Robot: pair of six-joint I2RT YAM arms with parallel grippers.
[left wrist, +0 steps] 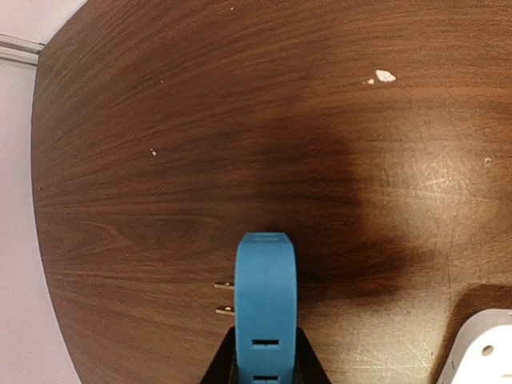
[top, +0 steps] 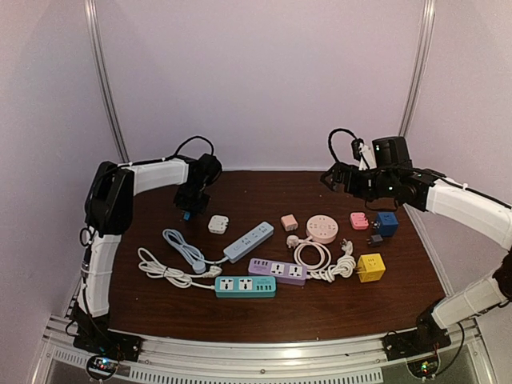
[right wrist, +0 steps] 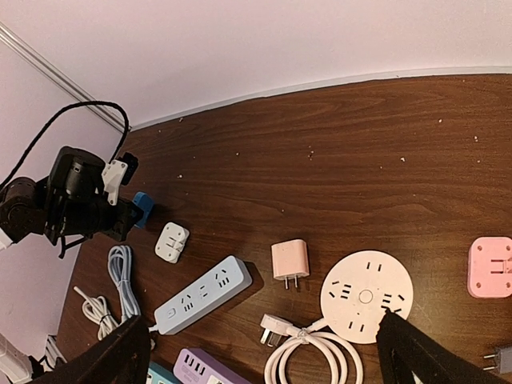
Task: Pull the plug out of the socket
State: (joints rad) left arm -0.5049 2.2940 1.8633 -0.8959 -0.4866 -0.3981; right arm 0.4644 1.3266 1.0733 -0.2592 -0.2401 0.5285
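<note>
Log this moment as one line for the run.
left gripper: shut on blue plug, prongs bare, over table | right gripper: open, empty, aloft

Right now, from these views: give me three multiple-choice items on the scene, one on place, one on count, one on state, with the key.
1. The yellow cube sits:
A) at the far-left corner
B) in a gripper
C) on the right side, beside the coiled white cable

2. Long power strips on the table:
A) two
B) three
C) five

3. The left gripper is:
A) shut on the blue plug
B) open and empty
C) resting on a strip

Key:
1 C, it lies right next to the cable.
2 B, light blue strip, purple strip, teal strip.
3 A, the left wrist view shows it clamping the plug.
</note>
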